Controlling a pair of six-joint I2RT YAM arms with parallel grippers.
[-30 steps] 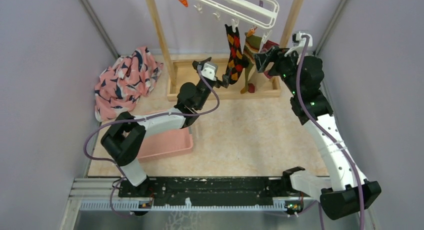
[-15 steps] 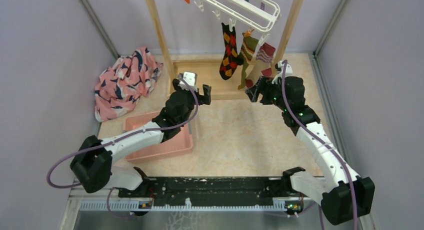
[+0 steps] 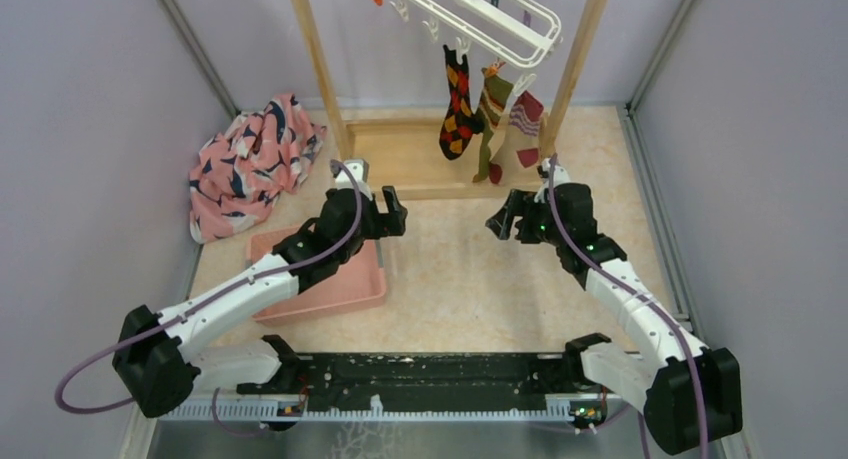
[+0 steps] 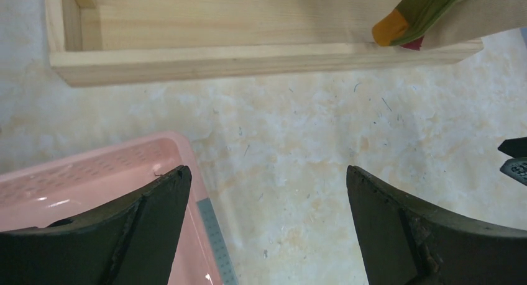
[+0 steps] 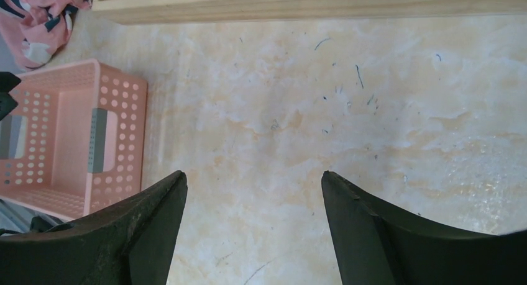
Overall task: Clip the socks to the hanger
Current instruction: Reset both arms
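Jaws on both arms stand wide apart with nothing between them. The left gripper [image 3: 392, 211] hovers low beside the far corner of the pink basket [image 3: 340, 284]. The right gripper [image 3: 503, 220] hangs over the bare table [image 3: 470, 279], well apart from its partner. Both sit far below the hanger [image 3: 480, 14] and touch nothing.

Three socks dangle side by side from clips at the right end of that white frame, which hangs on the wooden rack [image 3: 318, 69]. They are the argyle sock [image 3: 457, 104], the olive-green striped sock [image 3: 490, 114] and the beige sock [image 3: 525, 119]. Their toes hang over the rack's tray-like base; the left wrist view shows the olive one's orange toe just above the tray's front wall.

By my reading, the clipping of these three is finished. No sock shows on the table or in the parts of the basket the wrist cameras see, though the left arm hides some of it from above. The pink cloth [image 3: 250, 164] by the wall is no sock.

If another sock turns up, the next move calls for lifting it by the cuff to a free clip further left — one gripper pinching the clip open, the other feeding the cuff in. If not, the arms need only rest.

No brand, label or writing can be read anywhere — the grey strips on the basket look blank.
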